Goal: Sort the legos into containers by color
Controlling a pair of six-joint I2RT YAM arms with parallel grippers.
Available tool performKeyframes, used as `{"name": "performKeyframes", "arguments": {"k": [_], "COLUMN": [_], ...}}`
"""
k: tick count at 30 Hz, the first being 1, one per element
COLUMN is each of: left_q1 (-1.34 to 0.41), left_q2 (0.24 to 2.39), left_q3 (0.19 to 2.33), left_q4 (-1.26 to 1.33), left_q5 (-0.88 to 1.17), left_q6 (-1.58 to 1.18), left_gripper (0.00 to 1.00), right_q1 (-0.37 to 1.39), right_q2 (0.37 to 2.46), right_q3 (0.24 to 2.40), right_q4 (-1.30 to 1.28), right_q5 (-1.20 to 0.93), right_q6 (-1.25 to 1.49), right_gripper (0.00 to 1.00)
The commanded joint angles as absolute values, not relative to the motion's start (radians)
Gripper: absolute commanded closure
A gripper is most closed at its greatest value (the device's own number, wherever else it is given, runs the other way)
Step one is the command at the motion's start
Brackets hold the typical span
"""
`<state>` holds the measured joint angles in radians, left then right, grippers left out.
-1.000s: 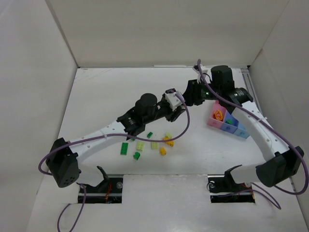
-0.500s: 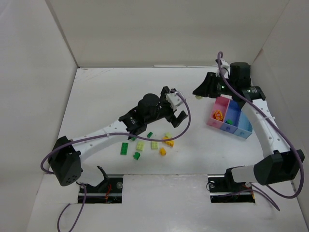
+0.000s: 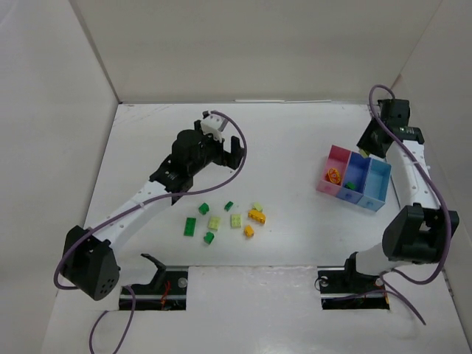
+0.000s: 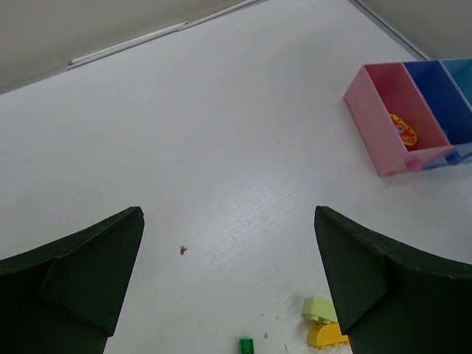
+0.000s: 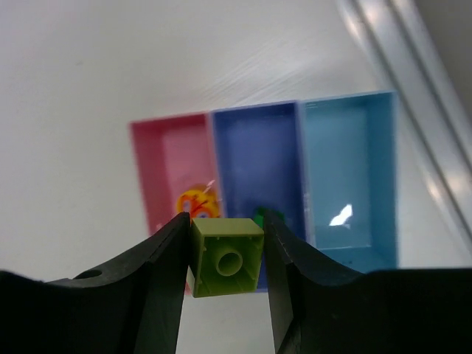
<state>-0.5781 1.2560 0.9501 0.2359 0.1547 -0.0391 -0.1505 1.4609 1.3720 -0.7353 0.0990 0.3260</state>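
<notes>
A white worktop [image 3: 295, 133], walled in white on three sides, carries nine loose legos in a cluster low in the middle of the top view: four dark green bricks [image 3: 190, 226], three pale yellow-green bricks [image 3: 236, 220] and two orange-yellow bricks [image 3: 257, 216]. Three joined bins stand in a row at the right. The pink bin [image 3: 339, 152] has one round orange-yellow piece [image 3: 333, 175] in it, the dark blue bin [image 3: 359, 161] has one green brick [image 3: 352, 184] in it, and next comes the light blue bin [image 3: 378, 181]. One more pale yellow-green brick [image 5: 228, 265] is pinched between the fingers of the right tool [image 5: 227, 243], its hollow underside turned to the wrist camera and all three bins in view beyond it. In the top view that tool sits at the upper right, just past the far end of the bins. The left tool [image 4: 227, 214] is spread wide over bare worktop, left of centre in the upper half of the top view, well apart from the bins.

A second ago the two tools were close together just left of the pink bin, the left arm stretched across the worktop. Since then the left arm has swung back to the left and the right arm has drawn off to the right edge. The nine loose legos lie as before
</notes>
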Motion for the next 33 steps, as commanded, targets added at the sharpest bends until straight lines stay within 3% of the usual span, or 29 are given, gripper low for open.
{"name": "performKeyframes", "arguments": {"k": [1,14,20,25,31,33], "left_q1": [-0.537,-0.514,-0.514,-0.514,-0.514,-0.514], "left_q2": [1.218,1.275,1.266,1.256,1.256,1.256], "left_q3": [0.942,0.999,0.999,0.999,0.999,0.999], "left_q4": [0.219,0.095,0.074,0.054,0.032,0.032], "left_q5": [0.133,0.146,0.146,0.126,0.126,0.126], "left_q6": [-0.120,-0.199,-0.218,-0.227,-0.227,-0.227], "left_gripper": [0.00,0.00,0.00,0.00,0.00,0.00], "right_q1": [-0.181,-0.273,-0.273,-0.273,-0.273,-0.273], "right_q2": [1.505,1.686,1.732,1.741,1.741,1.741], "right_q3": [1.445,1.434,1.434,1.434,1.434,1.434], "right_q4": [-0.799,-0.718,-0.681,-0.681,-0.681,-0.681], "right_q5": [0.426,0.485,0.476,0.476,0.454,0.454], "right_q6": [0.380,0.382,0.360,0.360,0.351,0.351], "right_gripper": [1.00,1.00,0.93,0.66,0.52,0.40]}}
